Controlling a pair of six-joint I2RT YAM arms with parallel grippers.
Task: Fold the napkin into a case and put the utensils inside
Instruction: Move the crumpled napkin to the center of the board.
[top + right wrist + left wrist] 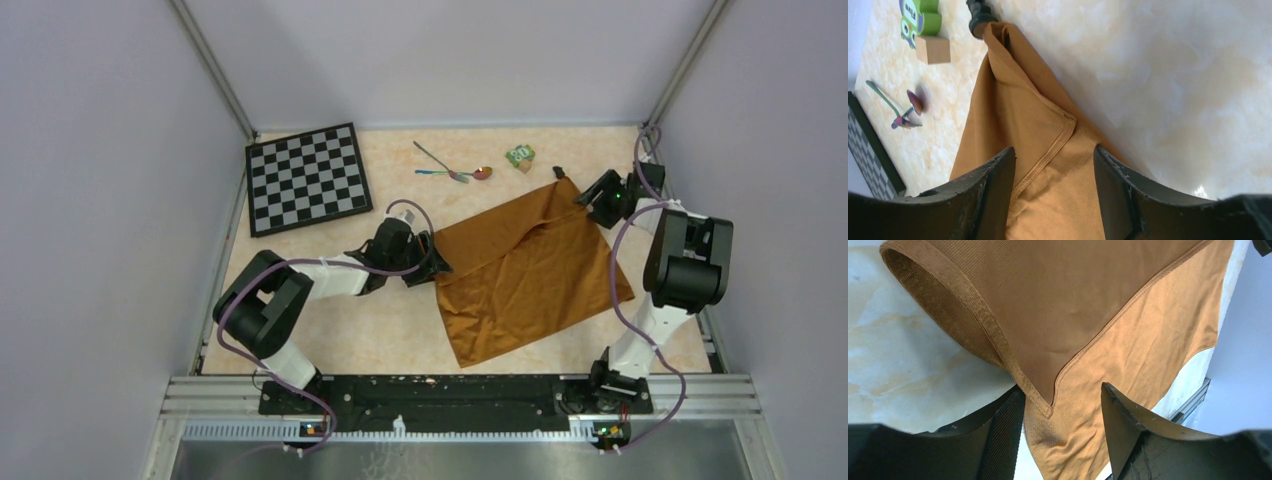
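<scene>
The orange-brown napkin lies on the table, its top layer folded over so a hemmed edge runs diagonally across it. My left gripper is at its left corner. In the left wrist view the jaws stand apart with the folded corner of the napkin between them, and that corner is not pinched. My right gripper is at the far right corner, also open around a hemmed fold of the napkin. The two utensils lie crossed on the table beyond the napkin, also in the right wrist view.
A black-and-white chessboard lies at the back left. A small green block beside a wooden cube sits near the back wall, right of the utensils. A small dark object touches the napkin's far corner. Walls close in on both sides.
</scene>
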